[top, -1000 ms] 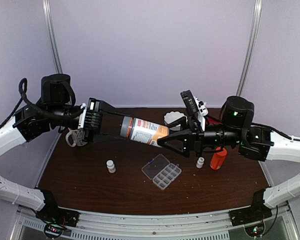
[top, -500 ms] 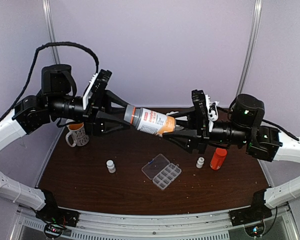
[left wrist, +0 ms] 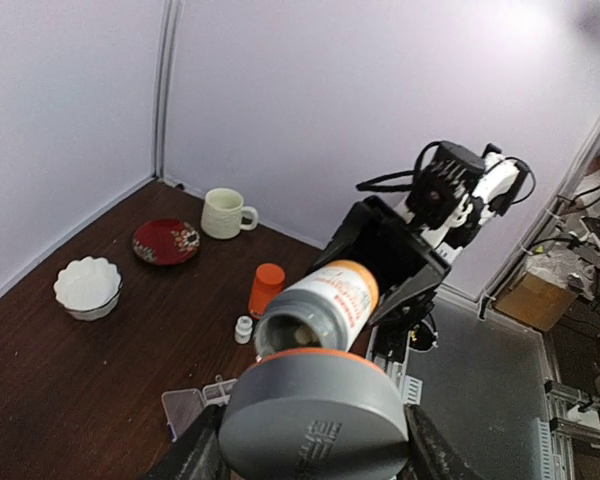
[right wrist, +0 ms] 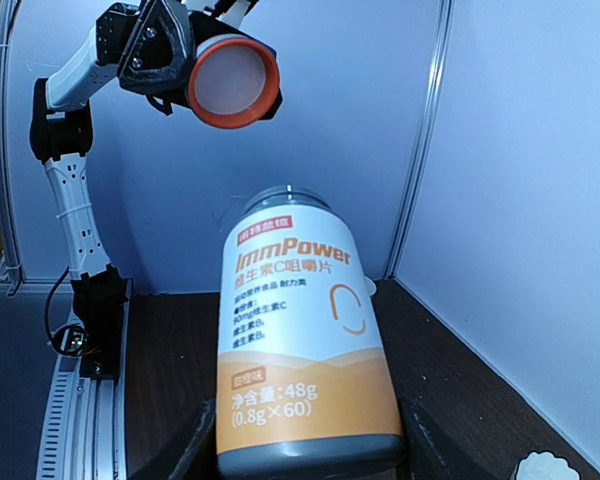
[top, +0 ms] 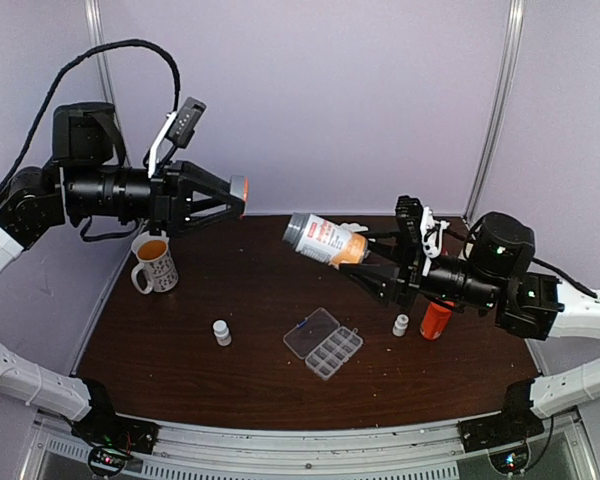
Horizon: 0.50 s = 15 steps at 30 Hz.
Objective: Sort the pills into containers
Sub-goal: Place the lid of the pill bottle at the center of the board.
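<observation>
My right gripper (top: 365, 262) is shut on the base of a white and orange pill bottle (top: 325, 240) and holds it tilted in the air above the table, its open grey mouth facing left. My left gripper (top: 235, 195) is shut on the bottle's grey cap (top: 239, 189) with an orange rim, held high at the left, apart from the bottle. In the left wrist view the cap (left wrist: 315, 420) fills the jaws, and pale pills (left wrist: 305, 335) show inside the bottle's mouth. The clear organizer box (top: 323, 343) lies open on the table below. The right wrist view shows the bottle (right wrist: 300, 350) and the cap (right wrist: 233, 82).
A patterned mug (top: 155, 265) stands at the left. Two small white bottles (top: 221, 332) (top: 401, 325) stand either side of the box. An orange cylindrical bottle (top: 436, 318) stands under the right arm. A white scalloped bowl (left wrist: 88, 287), a red plate (left wrist: 166, 241) and a cream mug (left wrist: 225, 213) sit further back.
The cap has come off the bottle. My left gripper has moved up and left with the cap. My right gripper has drawn the open bottle to the right.
</observation>
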Each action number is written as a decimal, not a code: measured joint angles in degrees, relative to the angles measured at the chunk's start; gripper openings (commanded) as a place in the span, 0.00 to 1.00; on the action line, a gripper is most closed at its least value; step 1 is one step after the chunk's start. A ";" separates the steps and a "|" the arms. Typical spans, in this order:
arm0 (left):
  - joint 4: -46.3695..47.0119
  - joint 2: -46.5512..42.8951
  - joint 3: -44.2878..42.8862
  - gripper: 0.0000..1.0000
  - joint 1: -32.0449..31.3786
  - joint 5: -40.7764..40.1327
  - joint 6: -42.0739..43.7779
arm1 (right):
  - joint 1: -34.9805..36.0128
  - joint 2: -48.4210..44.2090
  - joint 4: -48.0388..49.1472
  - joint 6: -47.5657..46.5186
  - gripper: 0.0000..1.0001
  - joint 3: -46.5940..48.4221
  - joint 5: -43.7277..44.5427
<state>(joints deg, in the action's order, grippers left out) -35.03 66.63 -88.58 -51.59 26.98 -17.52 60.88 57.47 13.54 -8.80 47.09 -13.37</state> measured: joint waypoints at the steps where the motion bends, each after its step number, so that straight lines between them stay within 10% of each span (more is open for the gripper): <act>1: -1.36 0.09 0.00 0.17 0.00 -1.62 0.00 | 0.00 -0.35 0.24 0.52 0.00 -0.39 0.37; 15: -11.15 4.26 6.95 0.12 2.34 -26.60 0.00 | -0.17 -6.49 5.35 17.14 0.00 -14.03 5.53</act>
<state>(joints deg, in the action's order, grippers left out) -46.17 70.89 -81.62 -49.25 0.38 -17.52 60.71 50.98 18.90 8.34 33.06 -7.84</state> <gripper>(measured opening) 0.533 0.558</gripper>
